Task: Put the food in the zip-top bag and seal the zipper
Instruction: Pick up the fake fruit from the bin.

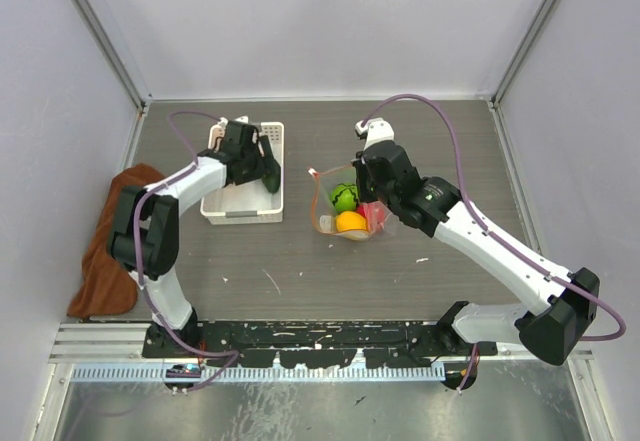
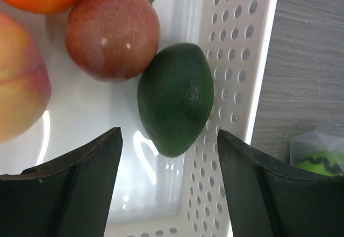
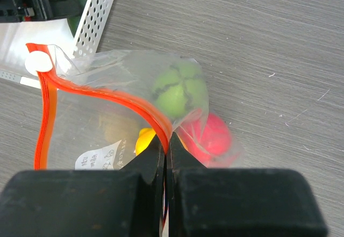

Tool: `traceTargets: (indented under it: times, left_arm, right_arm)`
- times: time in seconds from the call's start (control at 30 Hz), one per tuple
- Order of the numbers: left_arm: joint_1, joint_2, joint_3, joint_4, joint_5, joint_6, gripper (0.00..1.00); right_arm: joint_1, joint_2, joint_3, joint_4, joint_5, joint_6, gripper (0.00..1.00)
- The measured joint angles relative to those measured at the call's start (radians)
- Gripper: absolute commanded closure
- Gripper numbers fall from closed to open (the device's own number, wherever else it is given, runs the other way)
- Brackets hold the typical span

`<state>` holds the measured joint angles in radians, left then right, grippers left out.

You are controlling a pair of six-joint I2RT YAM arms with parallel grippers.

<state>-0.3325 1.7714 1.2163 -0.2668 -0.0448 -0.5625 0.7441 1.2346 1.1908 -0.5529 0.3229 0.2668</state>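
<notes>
The left claw (image 2: 169, 140) hovers wide open and empty over the dark green fruit (image 2: 174, 97), which lies against the wall of the white basket (image 2: 236, 76) beside a brownish-maroon fruit (image 2: 113, 33); the right claw (image 3: 165, 153) is pinched tight on the zipper (image 3: 107, 94) of the zip-top bag (image 3: 102, 124), which sits on the counter (image 1: 300, 281) holding a bright green fruit (image 3: 180, 89) and a magenta-red fruit (image 3: 215, 137); the close wall may block one finger and squirt the fruit aside; a slipping pinch would let the mouth collapse.
</notes>
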Motion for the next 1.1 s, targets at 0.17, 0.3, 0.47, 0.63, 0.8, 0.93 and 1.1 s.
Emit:
traceTargets:
  times: [0.17,0.3,0.47,0.63,0.8,0.93,1.1]
  left_arm:
    - [0.015,0.08,0.056,0.016,0.017,-0.004,0.28]
    - [0.017,0.135,0.086,0.016,0.024,-0.006,0.29]
    - [0.019,0.179,0.097,0.016,0.024,-0.003,0.32]
    - [0.019,0.194,0.102,0.017,0.024,0.003,0.39]
    - [0.019,0.192,0.099,0.016,0.027,0.008,0.46]
    - [0.019,0.157,0.061,0.013,0.027,0.021,0.49]
    - [0.019,0.058,-0.016,0.008,0.033,0.03,0.52]
  right_arm:
    - [0.0,0.0,0.0,0.0,-0.005,-0.004,0.95]
    - [0.0,0.003,0.0,0.001,-0.01,-0.006,0.95]
    - [0.0,0.011,0.0,0.008,-0.02,-0.007,0.95]
    - [0.0,0.02,-0.001,0.008,-0.029,-0.007,0.95]
    - [0.0,0.023,-0.001,0.01,-0.03,-0.007,0.95]
    - [0.0,0.023,-0.001,0.01,-0.03,-0.006,0.95]
    - [0.0,0.023,-0.001,0.011,-0.031,-0.006,0.95]
